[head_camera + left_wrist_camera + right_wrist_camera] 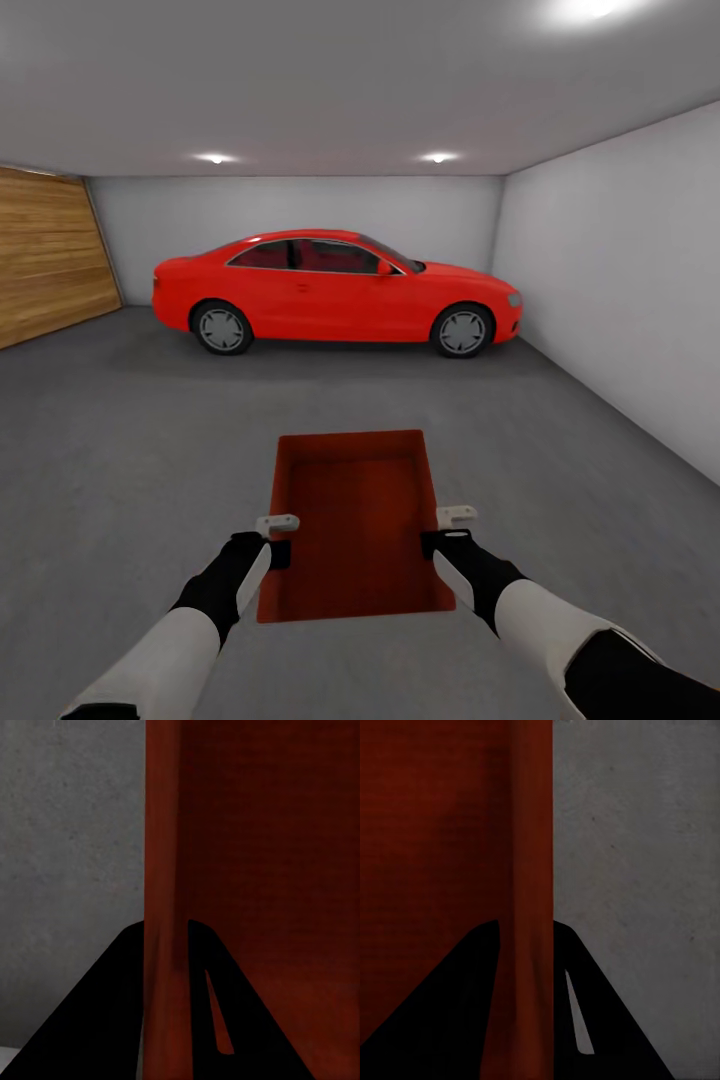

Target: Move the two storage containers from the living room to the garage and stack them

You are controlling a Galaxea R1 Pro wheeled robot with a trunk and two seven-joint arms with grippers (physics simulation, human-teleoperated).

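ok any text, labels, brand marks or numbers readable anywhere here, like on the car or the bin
None can be read. The red car shows no legible plate, badge or lettering from its side. The storage container, held by the left gripper and right gripper, has plain unmarked walls. The white walls, wooden door and concrete floor carry no signs.

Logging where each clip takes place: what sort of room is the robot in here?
A garage, most likely: a red car parked on a grey concrete floor, plain white walls, and a wood-panelled door at the side.

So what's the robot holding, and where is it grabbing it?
A red storage container. The left gripper pinches its left side wall, and the right gripper pinches its right side wall.
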